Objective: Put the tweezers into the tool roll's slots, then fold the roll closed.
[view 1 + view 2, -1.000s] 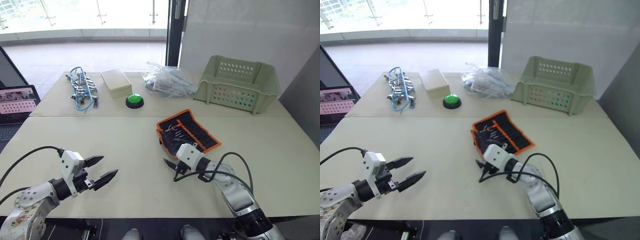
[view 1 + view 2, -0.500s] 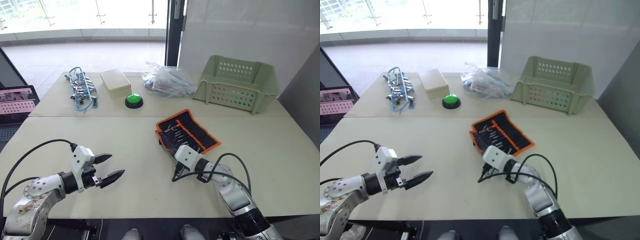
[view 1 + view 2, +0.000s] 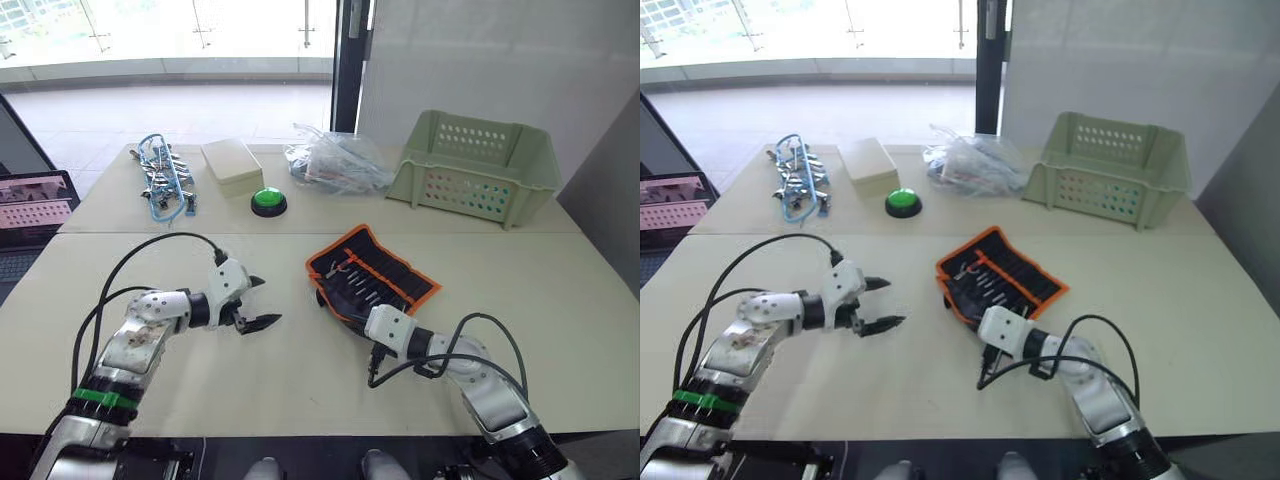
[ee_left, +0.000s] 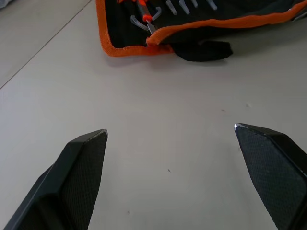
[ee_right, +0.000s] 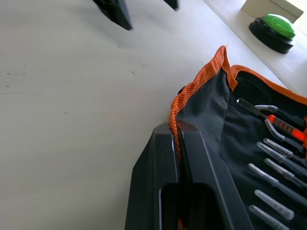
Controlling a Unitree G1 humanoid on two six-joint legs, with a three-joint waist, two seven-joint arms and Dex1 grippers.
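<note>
With the right hand (image 5: 177, 143) pinching the tool roll (image 3: 375, 277) edge and the left hand (image 3: 258, 302) wide, the flap should fold over evenly.

Along the far edge of my worktop (image 3: 200, 380) I see a pale green perforated basket (image 3: 473, 168) at the right corner, a crumpled clear plastic bag (image 3: 338, 160), a green push button (image 3: 268, 201), a beige box (image 3: 232, 165), and blue-and-silver clips (image 3: 164, 178) at the left. A laptop (image 3: 35, 210) sits beyond the left edge.

A black tool roll (image 3: 374, 277) with orange edging, a pale green perforated basket (image 3: 474, 167), a green button (image 3: 268, 200), and blue-and-silver clips (image 3: 165, 177).
</note>
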